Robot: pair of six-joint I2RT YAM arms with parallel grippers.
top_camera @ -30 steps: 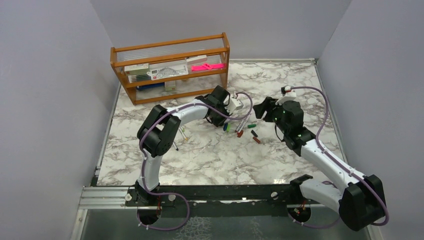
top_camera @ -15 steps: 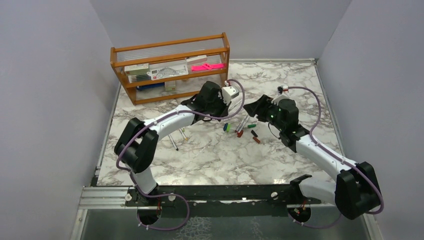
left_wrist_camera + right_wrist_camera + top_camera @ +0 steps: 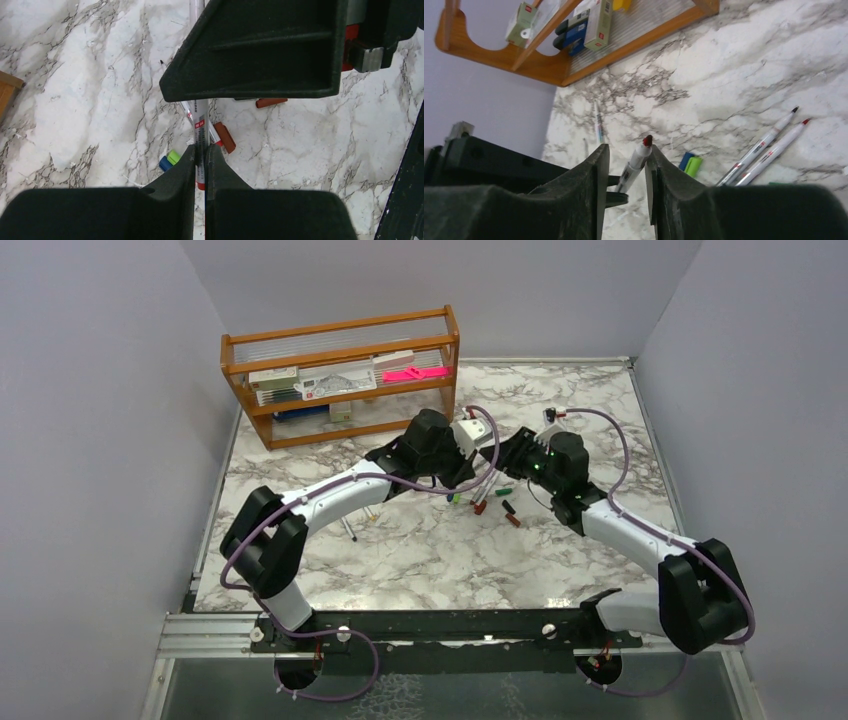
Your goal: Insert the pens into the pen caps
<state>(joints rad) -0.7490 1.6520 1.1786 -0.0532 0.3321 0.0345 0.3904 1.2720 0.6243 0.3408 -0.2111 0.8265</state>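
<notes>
Plain grey walls point(image 3: 100, 440) close in a marble-patterned table point(image 3: 420, 560), and a wooden rack point(image 3: 340, 375) stands at its far left. Both arms reach to mid-table, toward the far side and right of the rack. From above, wrist housings and cables cover the fingertips, so the wrist cameras show the rest.

The left gripper point(image 3: 200, 152) is clamped shut on a held pen point(image 3: 201, 125) with a white printed barrel. Its lower end is buried between the fingers, and its upper part disappears behind the black body of the right gripper point(image 3: 626, 150).

Seen from the right wrist, this pen's dark red tip stands up between the right gripper's fingers, which are parted. A gap shows on one side of the barrel. On the other side I cannot tell whether the finger touches it, and the pen's base is cut off by the fingers.

A green cap point(image 3: 173, 157) and a blue cap point(image 3: 165, 163) lie touching on the table below the grippers. A dark red cap point(image 3: 225, 137) and a red cap point(image 3: 271, 102) lie nearby, the red one half hidden. Two pens point(image 3: 764, 145) lie side by side to their right. A thin dark stick point(image 3: 347, 530) lies left of the cluster, too slim to identify.
</notes>
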